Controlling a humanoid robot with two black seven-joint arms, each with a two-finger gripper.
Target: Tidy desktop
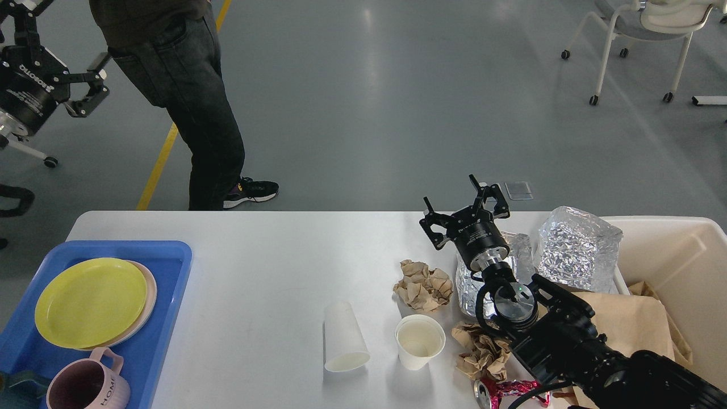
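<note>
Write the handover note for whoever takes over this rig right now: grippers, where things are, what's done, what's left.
Right gripper: open, empty, above the far desktop near the foil.
Left gripper: raised far left off the desktop, open, empty.
Done: plates and pink mug sit in the blue tray; brown paper lies in the bin.
Left: tipped cup, upright cup, two paper wads, crushed can and foil at the bin's edge.
</note>
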